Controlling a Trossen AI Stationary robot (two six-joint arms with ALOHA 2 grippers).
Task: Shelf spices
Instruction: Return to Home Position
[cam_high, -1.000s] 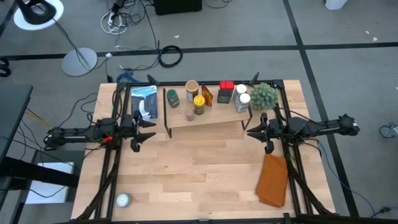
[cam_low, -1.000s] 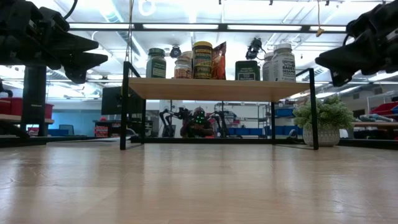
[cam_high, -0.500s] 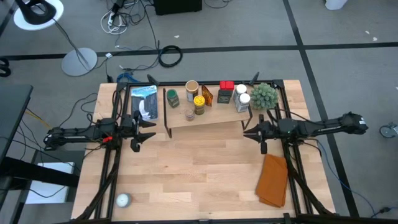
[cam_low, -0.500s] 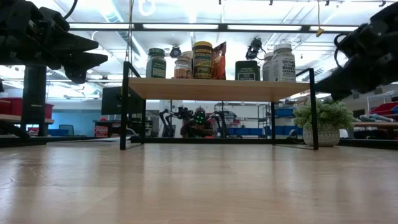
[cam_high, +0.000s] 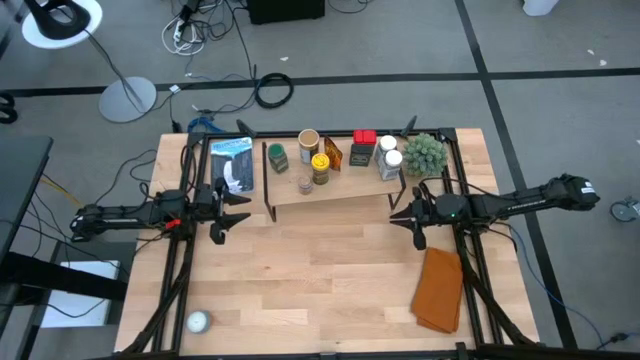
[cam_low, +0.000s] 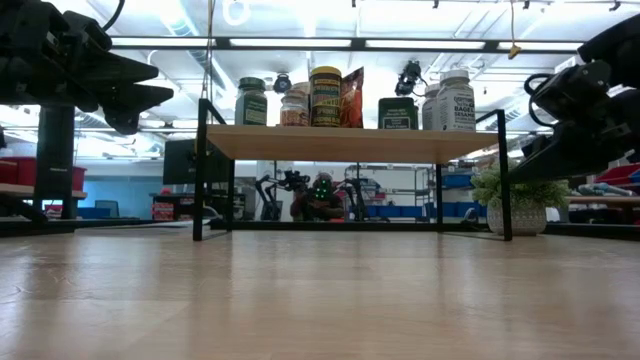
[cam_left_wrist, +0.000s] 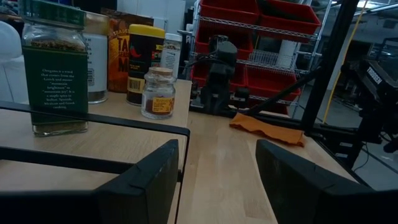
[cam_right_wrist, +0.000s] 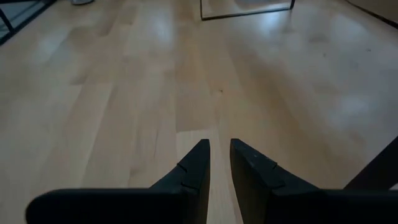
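Both arms are finished in matt black. The left arm is built from slender tubular links, with a small red patch partway along and black cables running beside it. The right arm uses the same tubular links, joined by rounded housings; in the low view a thin black cable loops beside its wrist housing. The left gripper carries two broad, flat-faced fingers with bevelled edges. The right gripper carries fingers that taper to narrow tips, each with a small stepped notch on its outer edge.

Orange cloth, fuzzy plant, perhaps a ball
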